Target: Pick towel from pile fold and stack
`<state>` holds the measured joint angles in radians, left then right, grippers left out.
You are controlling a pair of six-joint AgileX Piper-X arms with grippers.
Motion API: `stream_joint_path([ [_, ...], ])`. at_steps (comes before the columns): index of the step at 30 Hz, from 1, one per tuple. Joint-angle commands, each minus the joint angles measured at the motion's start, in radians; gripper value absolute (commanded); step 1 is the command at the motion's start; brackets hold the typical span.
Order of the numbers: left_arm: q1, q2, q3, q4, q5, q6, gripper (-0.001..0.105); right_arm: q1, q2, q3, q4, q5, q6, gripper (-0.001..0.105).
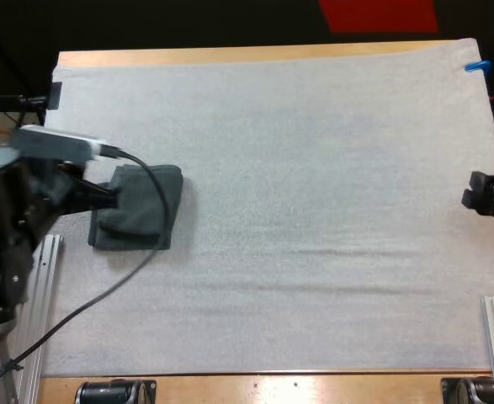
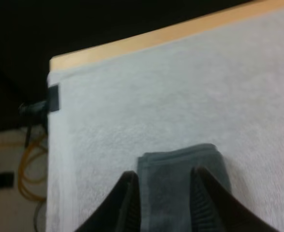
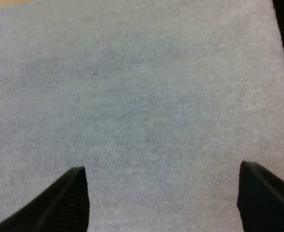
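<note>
Left tool slightly open above folded towel; right tool wide open above white mat

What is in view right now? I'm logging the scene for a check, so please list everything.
towel: one, dark grey-green, folded, on the left part of the mat
mat: one, white, covering most of the table
table: one, light wood, showing along the mat's far and near edges
clip: one, black, at the mat's far left corner
left claw: one, black, above the towel's left edge
right claw: one, black, open over bare mat near the mat's right edge
</note>
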<state>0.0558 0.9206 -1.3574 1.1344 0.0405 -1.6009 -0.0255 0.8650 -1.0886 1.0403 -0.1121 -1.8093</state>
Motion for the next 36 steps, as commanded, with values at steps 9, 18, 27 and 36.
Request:
stream_joint_path([
  [9, 0.022, -0.254, 0.218, -0.069, 0.027, -0.167, 0.024, -0.003, -0.139, -0.002, 0.031, -0.006, -0.081, 0.063],
  [18, 0.017, -0.575, 0.491, -0.100, -0.074, -0.105, 0.024, -0.003, -0.284, 0.023, 0.014, -0.006, -0.119, 0.063],
  [27, 0.017, -0.855, 0.575, -0.022, -0.074, -0.013, 0.024, -0.003, -0.525, 0.189, -0.006, -0.006, -0.049, 0.063],
  [36, 0.017, -1.020, 0.604, 0.313, -0.074, -0.020, 0.024, -0.003, -0.792, 0.340, -0.025, -0.006, 0.061, 0.063],
])
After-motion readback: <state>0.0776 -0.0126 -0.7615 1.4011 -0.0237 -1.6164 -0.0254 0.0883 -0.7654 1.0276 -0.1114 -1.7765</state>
